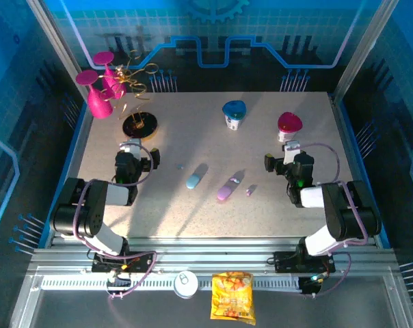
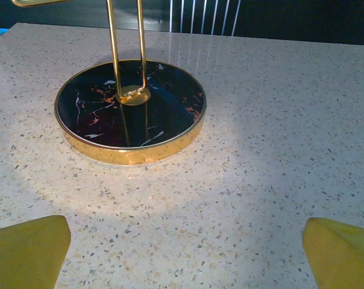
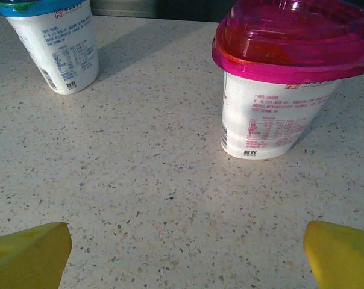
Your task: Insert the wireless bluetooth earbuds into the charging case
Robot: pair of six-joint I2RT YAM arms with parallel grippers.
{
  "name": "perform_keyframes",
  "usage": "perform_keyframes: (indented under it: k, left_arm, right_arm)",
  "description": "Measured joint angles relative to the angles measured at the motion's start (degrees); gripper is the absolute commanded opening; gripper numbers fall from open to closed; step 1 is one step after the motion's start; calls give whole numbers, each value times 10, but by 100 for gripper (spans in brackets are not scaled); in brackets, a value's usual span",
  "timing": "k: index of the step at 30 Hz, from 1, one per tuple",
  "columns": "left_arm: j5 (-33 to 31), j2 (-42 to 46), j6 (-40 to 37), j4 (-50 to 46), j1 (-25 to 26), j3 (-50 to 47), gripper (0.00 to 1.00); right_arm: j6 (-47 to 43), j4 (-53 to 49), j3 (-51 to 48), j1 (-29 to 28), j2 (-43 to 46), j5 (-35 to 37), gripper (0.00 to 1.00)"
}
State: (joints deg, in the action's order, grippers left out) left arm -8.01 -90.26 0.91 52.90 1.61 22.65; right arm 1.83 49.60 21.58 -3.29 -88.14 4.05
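speckled stone table [image 1: 193, 219] inside a blue-walled enclosure [image 1: 275, 41]
left gripper [image 2: 182, 256] and right gripper [image 3: 185, 256] spread wide, empty; gold-rimmed stand [image 1: 139, 125] at 10 o'clock, pink-lidded yogurt cup [image 1: 289, 127] at 2 o'clock.

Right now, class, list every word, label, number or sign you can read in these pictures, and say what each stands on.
No text can be quoted as it reads.
On the pink-lidded cup: pink print and a small table, too blurred to read.
On the blue-lidded cup: blue print, too small to read.
On the snack bag: markings blurred, unreadable.

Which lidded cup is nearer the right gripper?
The pink-lidded cup, just ahead of the right gripper; the blue-lidded cup stands farther off, leftward.
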Motion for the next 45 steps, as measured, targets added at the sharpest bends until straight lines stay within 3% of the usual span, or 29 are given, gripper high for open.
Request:
perform_keyframes:
  k: [30, 34, 38, 45]
  left_arm:
    - [-3, 12, -3, 3, 2, -14, 99]
    - [-34, 102, -24, -30, 33, -45, 99]
    - [-75, 242, -55, -99, 92, -40, 99]
    - [-102, 399, -68, -243, 207, -10, 99]
  right_arm:
    - [-4, 4, 0, 0, 0, 2, 100]
    - [-10, -14, -1, -3, 30, 5, 100]
    - [-18, -67, -1, -17, 129, 14, 100]
    - [16, -294, 33, -79, 327, 35, 100]
